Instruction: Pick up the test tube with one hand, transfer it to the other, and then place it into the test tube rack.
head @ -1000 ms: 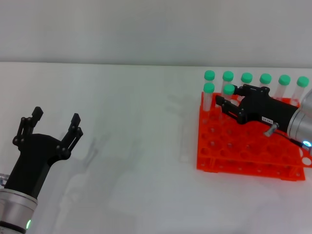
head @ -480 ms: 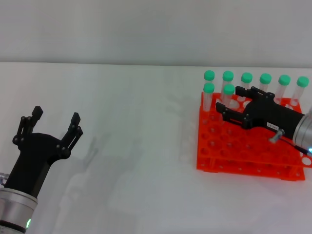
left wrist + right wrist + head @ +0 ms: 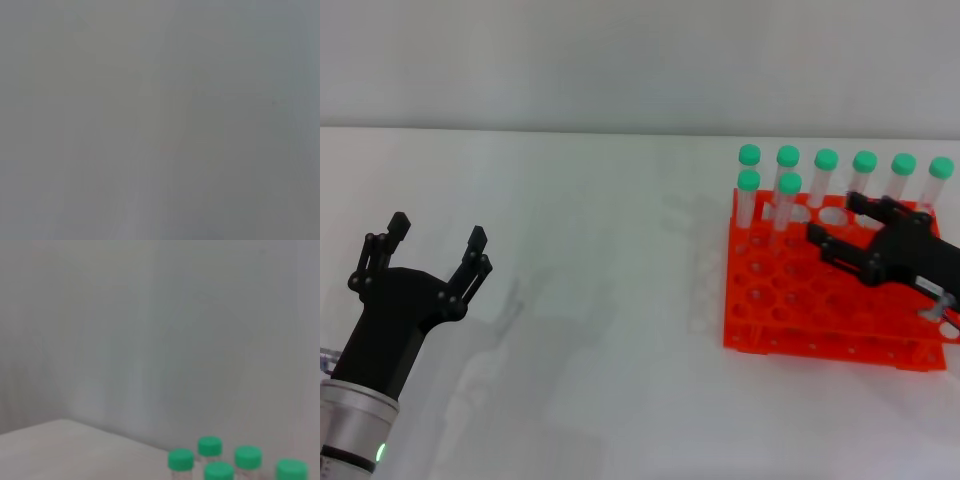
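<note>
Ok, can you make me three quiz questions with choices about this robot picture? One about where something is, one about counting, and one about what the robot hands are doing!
1. Where is the right gripper?
A. over the orange test tube rack
B. beside the left gripper
C. flat on the bare table

2. How many green-capped tubes stand in the rack?
A. three
B. eight
C. twelve

3. What is the left gripper doing?
A. squeezing a tube
B. open and holding nothing
C. shut tight

Answers:
1. A: the head view shows it above the rack's holes.
2. B: six caps in the back row, two in the next.
3. B: its fingers are spread apart with only table between them.
</note>
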### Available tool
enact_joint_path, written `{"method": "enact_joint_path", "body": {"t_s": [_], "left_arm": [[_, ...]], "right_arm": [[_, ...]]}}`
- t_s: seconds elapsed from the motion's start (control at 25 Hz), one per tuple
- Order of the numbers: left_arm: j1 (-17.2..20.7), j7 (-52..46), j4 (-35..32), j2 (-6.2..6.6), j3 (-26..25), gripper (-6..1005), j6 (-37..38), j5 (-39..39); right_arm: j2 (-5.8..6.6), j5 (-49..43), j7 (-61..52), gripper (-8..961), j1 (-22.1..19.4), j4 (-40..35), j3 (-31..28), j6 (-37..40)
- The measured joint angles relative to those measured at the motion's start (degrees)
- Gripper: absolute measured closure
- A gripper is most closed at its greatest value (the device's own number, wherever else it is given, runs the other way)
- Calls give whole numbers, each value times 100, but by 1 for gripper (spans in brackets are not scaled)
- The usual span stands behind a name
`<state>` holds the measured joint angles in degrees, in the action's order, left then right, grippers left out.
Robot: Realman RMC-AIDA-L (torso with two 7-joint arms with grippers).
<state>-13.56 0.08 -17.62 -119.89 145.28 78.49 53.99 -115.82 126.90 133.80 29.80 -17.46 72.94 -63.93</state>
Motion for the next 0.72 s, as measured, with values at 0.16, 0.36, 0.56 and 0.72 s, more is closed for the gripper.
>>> {"method": "enact_joint_path", "body": {"t_s": [0.16, 0.36, 0.56, 0.72], "left_arm": [[4, 1, -2, 0, 0, 119, 0, 6], [29, 0, -4, 0, 0, 119, 0, 10], [63, 0, -5, 0, 0, 119, -1, 7], [78, -86, 4, 0, 0, 119, -1, 6]], "right_arm": [[39, 271, 39, 202, -335, -39, -76, -214], [22, 337, 438, 204, -798, 31, -913, -444], [7, 385, 1229, 205, -1078, 504, -2112, -746], [9, 433, 2022, 204, -1159, 1013, -3110, -897]]}}
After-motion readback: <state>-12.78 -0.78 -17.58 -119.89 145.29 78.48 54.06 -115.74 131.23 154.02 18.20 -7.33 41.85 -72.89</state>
